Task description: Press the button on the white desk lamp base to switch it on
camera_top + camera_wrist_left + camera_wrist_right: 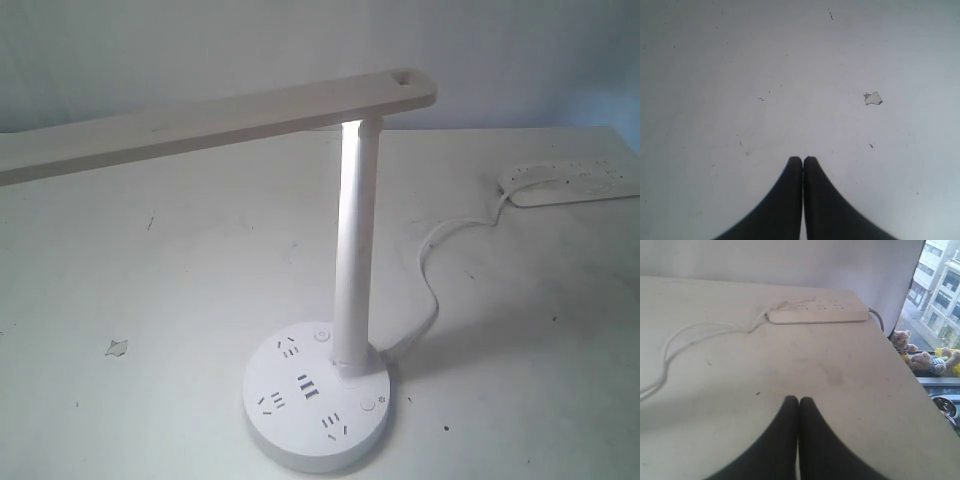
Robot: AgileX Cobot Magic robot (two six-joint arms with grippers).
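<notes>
The white desk lamp stands at the front middle of the table, its long flat head reaching left. Bright light falls on the pole just under the head. The round white desk lamp base shows socket slots and two tiny round buttons: one by the pole's foot, one at the front right with a faint mark beside it. The symbols are too small to read. Neither gripper appears in the exterior view. My left gripper is shut over bare table. My right gripper is shut, empty, short of the power strip.
An oblong white power strip lies at the back right, and the lamp's white cord runs to it. A small chip marks the table at the left. The table's right edge drops off beside a window.
</notes>
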